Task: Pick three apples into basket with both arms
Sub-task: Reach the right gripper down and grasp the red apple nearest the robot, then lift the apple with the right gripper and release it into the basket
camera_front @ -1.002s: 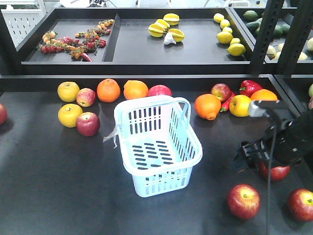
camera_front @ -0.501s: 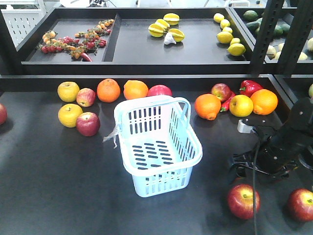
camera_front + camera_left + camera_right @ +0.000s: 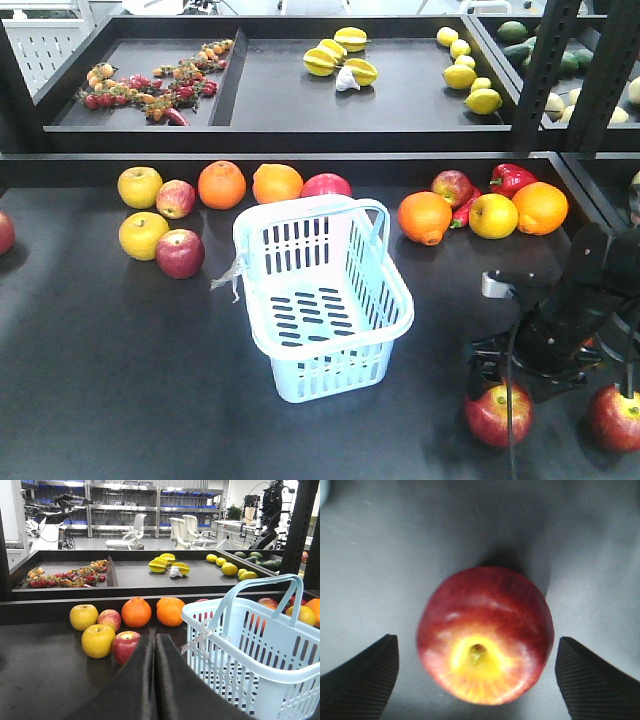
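Note:
My right gripper (image 3: 476,640) hangs open straight over a dark red apple (image 3: 485,635) with a yellow stem end. Its two ribbed fingers (image 3: 365,675) stand wide on either side, apart from the fruit. From the front, the right arm (image 3: 560,325) partly covers that apple; another apple lies just to the right of it. The pale blue basket (image 3: 400,290) stands mid-table, with nothing in it. My left gripper (image 3: 154,639) is shut with nothing in it, low beside the basket (image 3: 235,630), pointing toward a red apple (image 3: 125,647). The left arm is outside the front view.
Yellow apples (image 3: 140,186), oranges (image 3: 222,184) and more red apples (image 3: 180,253) line the back of the table left of the basket. An orange (image 3: 424,217), red peppers (image 3: 512,178) and a yellow apple (image 3: 492,215) lie at the right. A raised shelf (image 3: 300,115) carries starfruit, lemons and tomatoes.
The right arm has come down and toward the front, from above the table to low over the apple that it now partly hides. Basket and other fruit have not moved.

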Tool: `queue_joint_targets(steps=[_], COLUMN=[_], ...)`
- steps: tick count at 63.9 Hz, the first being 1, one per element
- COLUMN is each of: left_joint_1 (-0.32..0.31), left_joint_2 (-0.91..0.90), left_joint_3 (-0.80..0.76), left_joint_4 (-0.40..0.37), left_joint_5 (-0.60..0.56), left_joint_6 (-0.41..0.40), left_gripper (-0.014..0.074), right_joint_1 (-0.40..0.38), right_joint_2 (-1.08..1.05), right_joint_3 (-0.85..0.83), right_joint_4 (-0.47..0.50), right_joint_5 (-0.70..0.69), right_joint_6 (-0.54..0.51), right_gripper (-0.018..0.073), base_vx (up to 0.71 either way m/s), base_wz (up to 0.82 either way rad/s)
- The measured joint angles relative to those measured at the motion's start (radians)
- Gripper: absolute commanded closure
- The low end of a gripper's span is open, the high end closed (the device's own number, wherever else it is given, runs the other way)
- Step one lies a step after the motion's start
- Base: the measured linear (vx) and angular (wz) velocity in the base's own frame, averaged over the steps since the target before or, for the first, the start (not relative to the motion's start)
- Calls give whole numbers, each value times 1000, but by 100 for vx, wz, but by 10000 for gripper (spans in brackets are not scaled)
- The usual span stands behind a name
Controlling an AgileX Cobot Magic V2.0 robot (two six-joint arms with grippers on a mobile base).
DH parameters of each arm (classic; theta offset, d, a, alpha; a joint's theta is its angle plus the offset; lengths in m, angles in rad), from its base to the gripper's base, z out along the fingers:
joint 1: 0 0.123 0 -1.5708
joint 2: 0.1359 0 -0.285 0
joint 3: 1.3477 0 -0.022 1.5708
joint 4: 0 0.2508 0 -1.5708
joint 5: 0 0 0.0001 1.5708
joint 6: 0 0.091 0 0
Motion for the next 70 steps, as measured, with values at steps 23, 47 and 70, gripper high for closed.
queue_joint_targets(steps=[23,47,70], left_joint_1=[0,0,0], left_joint_2=[0,0,0], left_joint_3=[0,0,0], left_joint_4=[0,0,0], left_joint_5=[0,0,0], left_joint_6=[0,0,0], left_gripper=[604,604,604], right_joint_1=[0,0,0], right_joint_2=[60,23,-238], right_joint_3=[-10,-7,-38], right_joint_4=[-1,-4,51], right_joint_5=[-7,22,110], right_joint_6=[26,32,0], right_gripper=[44,436,552], base_vx=[0,0,0], base_wz=[0,0,0])
